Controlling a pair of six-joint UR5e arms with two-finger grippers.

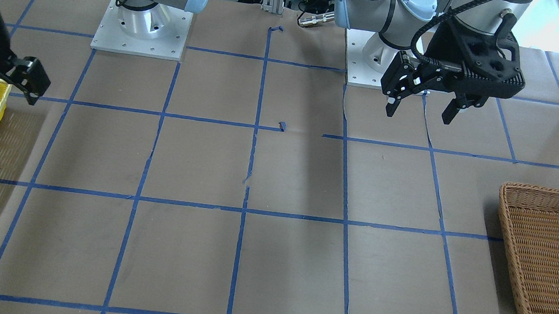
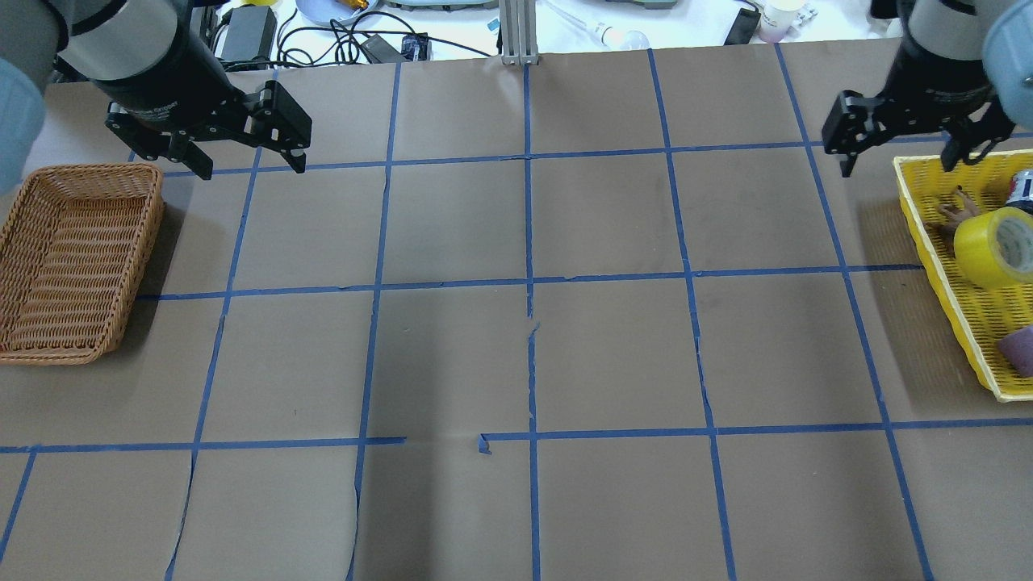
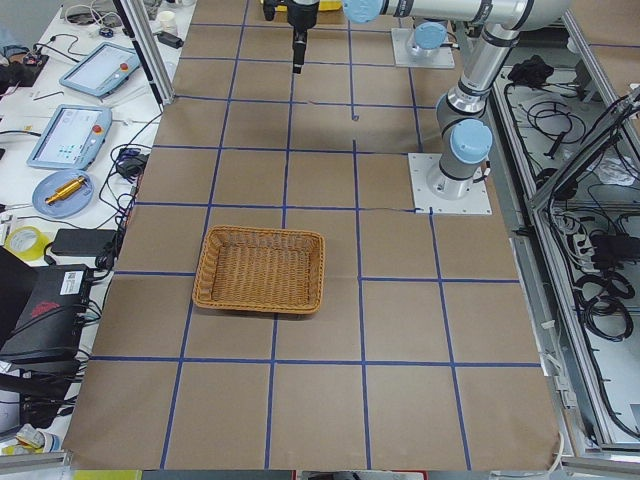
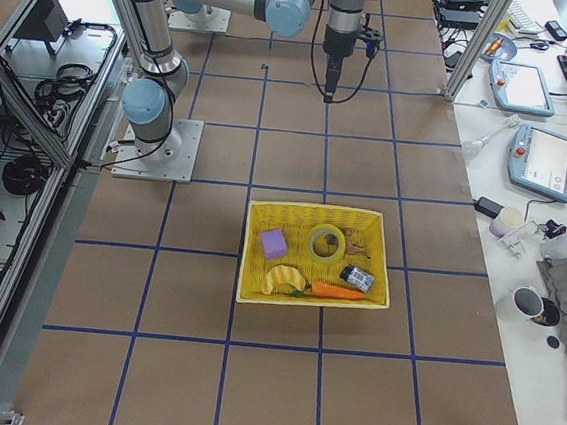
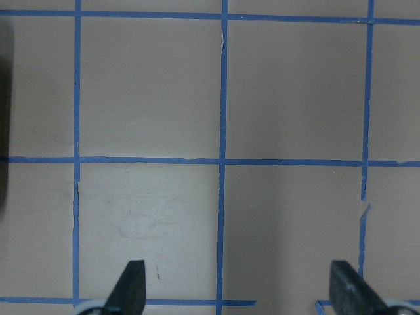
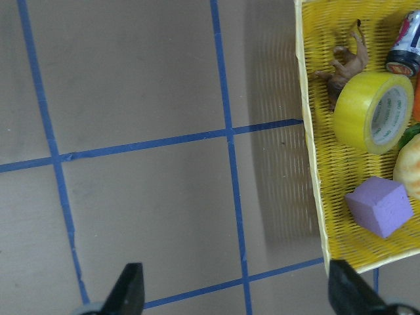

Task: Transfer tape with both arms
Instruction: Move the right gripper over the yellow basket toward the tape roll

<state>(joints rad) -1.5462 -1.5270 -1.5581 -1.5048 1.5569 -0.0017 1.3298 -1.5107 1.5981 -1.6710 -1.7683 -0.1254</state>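
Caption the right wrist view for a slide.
Open right gripper over the table beside a yellow tray holding tape and purple block.

The tape [image 6: 374,111] is a bright yellow ring with a pale core. It lies untouched in the yellow basket [image 6: 308,151] at the counter's [image 2: 597,347] right end. It sits tilted, hole facing up and sideways, near the basket wall that faces the counter's middle. A brown toy [image 6: 344,62] is just beside it and a purple block [image 6: 379,207] is near. The right gripper [image 2: 900,165] hangs over the table beside the basket, fingers [image 2: 844,161] spread, clear of the tape. The left gripper [image 2: 253,169] hovers at the other end, also spread.
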